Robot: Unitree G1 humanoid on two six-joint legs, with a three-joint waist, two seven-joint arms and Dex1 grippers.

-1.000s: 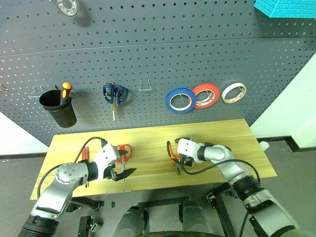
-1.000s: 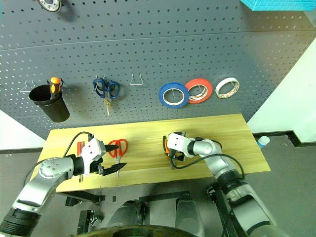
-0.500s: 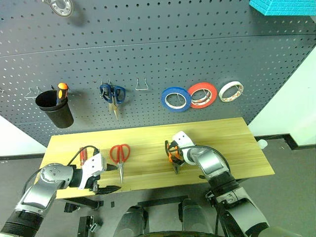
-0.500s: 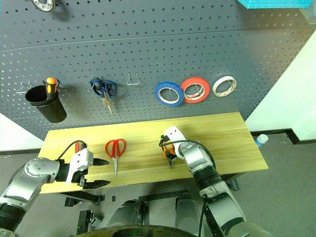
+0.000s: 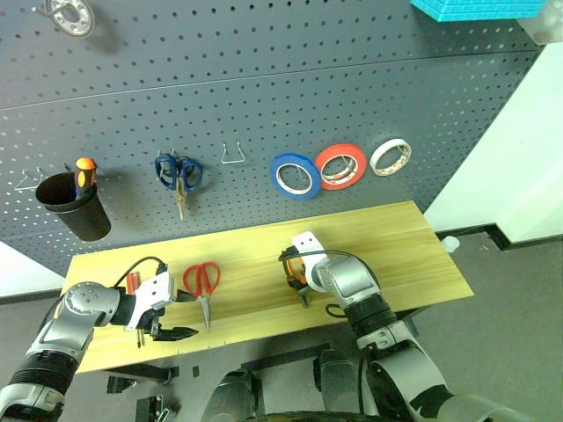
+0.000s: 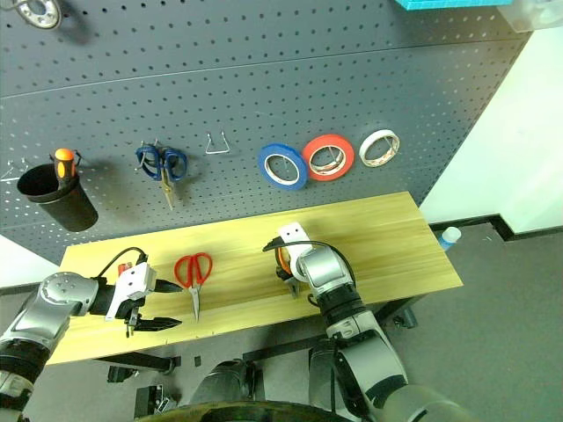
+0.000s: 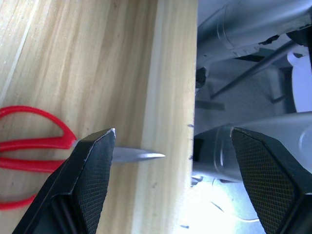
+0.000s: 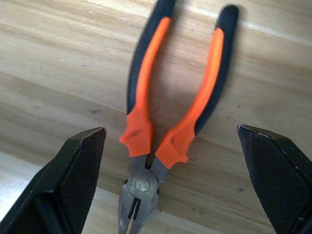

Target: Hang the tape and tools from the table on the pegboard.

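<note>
— Right tool [image 8: 168, 146]?
— Spread wide, empty, poised right over the pliers [image 8: 173, 114] flat on the bench [image 5: 396, 246]. Handles splayed between the fingers, nose toward the near edge.
— Handling?
— Probably heavy for the size, stiff steel, loose at the pivot. Rubbery orange-and-black handles likely grip well; best pinched across both handles just above the joint.
— Left tool [image 7: 170, 161]?
— Also wide, holding nothing, at the bench edge by the tip of the red scissors [image 5: 201, 281]. Light, thin; blades slick, loops better for a hook.
— Blue tape [image 5: 295, 175]?
— Already on the pegboard [image 5: 264, 97], well beyond both tools.
— Writing anywhere?
— None readable.
</note>
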